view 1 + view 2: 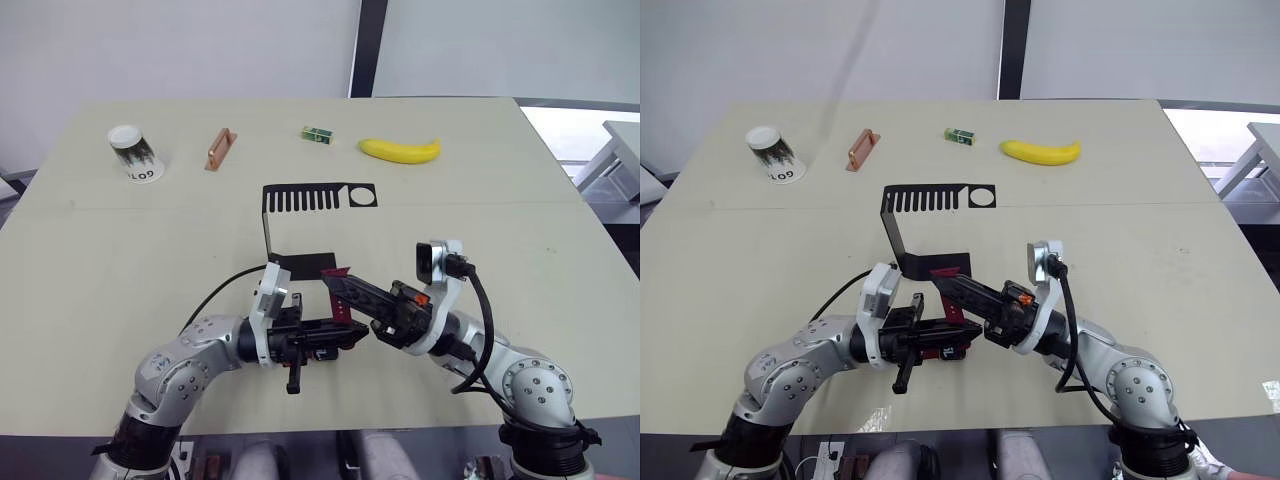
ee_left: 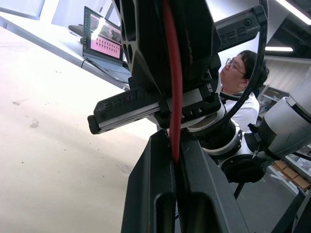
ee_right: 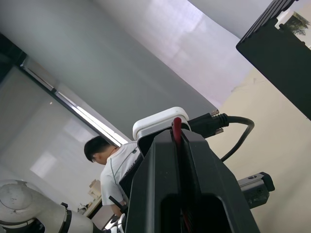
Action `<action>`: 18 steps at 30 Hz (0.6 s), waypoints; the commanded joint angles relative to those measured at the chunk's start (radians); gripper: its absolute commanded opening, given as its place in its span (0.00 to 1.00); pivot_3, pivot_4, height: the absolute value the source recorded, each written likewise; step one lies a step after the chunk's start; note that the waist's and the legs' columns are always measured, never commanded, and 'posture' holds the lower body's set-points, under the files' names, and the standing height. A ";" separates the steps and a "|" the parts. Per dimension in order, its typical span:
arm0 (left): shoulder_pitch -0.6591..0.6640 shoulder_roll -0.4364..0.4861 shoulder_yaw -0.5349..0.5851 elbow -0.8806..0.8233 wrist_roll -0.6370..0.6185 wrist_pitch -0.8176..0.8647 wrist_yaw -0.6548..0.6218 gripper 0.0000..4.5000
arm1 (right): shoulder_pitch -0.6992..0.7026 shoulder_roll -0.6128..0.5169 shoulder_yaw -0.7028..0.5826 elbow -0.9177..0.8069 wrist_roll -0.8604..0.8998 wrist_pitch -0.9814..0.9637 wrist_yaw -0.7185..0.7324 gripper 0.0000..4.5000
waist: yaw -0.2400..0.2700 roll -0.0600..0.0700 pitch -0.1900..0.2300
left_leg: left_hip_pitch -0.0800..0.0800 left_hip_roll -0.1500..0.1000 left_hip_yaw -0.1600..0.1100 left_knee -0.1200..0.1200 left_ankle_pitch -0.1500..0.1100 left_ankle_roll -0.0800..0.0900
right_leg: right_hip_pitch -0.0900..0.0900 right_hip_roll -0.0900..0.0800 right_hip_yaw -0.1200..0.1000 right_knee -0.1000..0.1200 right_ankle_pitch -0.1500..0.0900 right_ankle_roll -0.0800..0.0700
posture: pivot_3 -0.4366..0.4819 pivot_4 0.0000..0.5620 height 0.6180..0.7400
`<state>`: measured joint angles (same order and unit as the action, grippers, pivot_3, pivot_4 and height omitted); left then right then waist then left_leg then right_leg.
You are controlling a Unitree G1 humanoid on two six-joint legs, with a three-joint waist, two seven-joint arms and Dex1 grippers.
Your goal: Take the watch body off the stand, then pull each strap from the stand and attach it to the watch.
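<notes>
- One black slotted stand on the desk.
- One dark red strap visible, pinched in the hands.
- One paper cup, standing on end.
- One banana.
- One small green box.
- One orange-brown handle-shaped piece.
- Two robot hands: left hand, right hand.
- Two people in the background.

Both arms bent at the elbow and brought in low toward the middle, forearms angled inward so the two grippers meet tip to tip. Left gripper pointing toward the robot's right, fingers pressed together on a thin dark red strap that runs out between them. Right gripper pointing toward the robot's left and slightly away, fingers likewise pinched close with a red strap edge showing in the narrow slit. Wrists nearly level, cables looping behind each.
</notes>
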<state>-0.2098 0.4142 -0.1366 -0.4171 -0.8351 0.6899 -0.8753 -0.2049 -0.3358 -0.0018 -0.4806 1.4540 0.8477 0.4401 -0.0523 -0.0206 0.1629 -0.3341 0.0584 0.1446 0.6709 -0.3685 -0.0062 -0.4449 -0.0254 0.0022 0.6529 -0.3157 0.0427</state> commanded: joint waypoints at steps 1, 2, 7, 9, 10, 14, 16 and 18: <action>0.008 0.009 -0.005 -0.038 0.003 -0.021 -0.025 0.00 | -0.001 0.009 -0.007 -0.022 0.020 -0.017 0.037 0.05 | 0.000 0.000 0.000 | 0.000 0.000 0.000 0.000 0.000 0.000 | 0.000 0.000 0.000 0.000 0.000 0.000 | 0.48 0.27 0.98; 0.008 0.009 -0.004 -0.040 0.000 -0.021 -0.028 0.00 | -0.001 0.008 -0.007 -0.023 0.021 -0.017 0.041 0.05 | 0.000 0.000 0.000 | 0.000 0.000 0.000 0.000 0.000 0.000 | 0.000 0.000 0.000 0.000 0.000 0.000 | 0.48 0.27 0.98; 0.003 0.001 -0.002 -0.037 0.018 -0.049 -0.024 0.00 | -0.002 0.004 -0.006 -0.025 0.009 -0.017 0.056 0.05 | 0.000 0.000 0.000 | 0.000 0.000 0.000 0.000 0.000 0.000 | 0.000 0.000 0.000 0.000 0.000 0.000 | 0.48 0.27 0.98; 0.003 0.000 -0.003 -0.035 0.024 -0.055 -0.024 0.00 | -0.001 0.003 -0.004 -0.025 0.001 -0.018 0.060 0.05 | 0.000 0.000 0.000 | 0.000 0.000 0.000 0.000 0.000 0.000 | 0.000 0.000 0.000 0.000 0.000 0.000 | 0.48 0.27 0.98; 0.003 -0.001 -0.004 -0.035 0.025 -0.057 -0.024 0.00 | -0.001 0.003 -0.002 -0.025 -0.003 -0.018 0.061 0.05 | 0.000 0.000 0.000 | 0.000 0.000 0.000 0.000 0.000 0.000 | 0.000 0.000 0.000 0.000 0.000 0.000 | 0.48 0.27 0.98; 0.005 0.002 -0.007 -0.036 0.030 -0.062 -0.026 0.00 | -0.001 0.007 -0.001 -0.027 -0.039 -0.033 0.062 0.05 | 0.000 0.000 0.000 | 0.000 0.000 0.000 0.000 0.000 0.000 | 0.000 0.000 0.000 0.000 0.000 0.000 | 0.48 0.27 0.98; 0.006 0.005 -0.009 -0.038 0.032 -0.062 -0.027 0.00 | -0.001 0.011 -0.002 -0.026 -0.053 -0.044 0.062 0.05 | 0.000 0.000 0.000 | 0.000 0.000 0.000 0.000 0.000 0.000 | 0.000 0.000 0.000 0.000 0.000 0.000 | 0.48 0.27 0.98; 0.008 0.009 -0.011 -0.041 0.034 -0.058 -0.027 0.00 | -0.004 0.012 -0.005 -0.025 -0.065 -0.052 0.067 0.05 | 0.000 0.000 0.000 | 0.000 0.000 0.000 0.000 0.000 0.000 | 0.000 0.000 0.000 0.000 0.000 0.000 | 0.48 0.27 0.98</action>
<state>-0.2096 0.4168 -0.1386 -0.4181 -0.8014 0.6412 -0.8902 -0.2049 -0.3319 -0.0023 -0.4807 1.3851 0.8150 0.4757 -0.0523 -0.0206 0.1629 -0.3341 0.0584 0.1446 0.6710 -0.3685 -0.0062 -0.4449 -0.0254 0.0021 0.6529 -0.3157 0.0427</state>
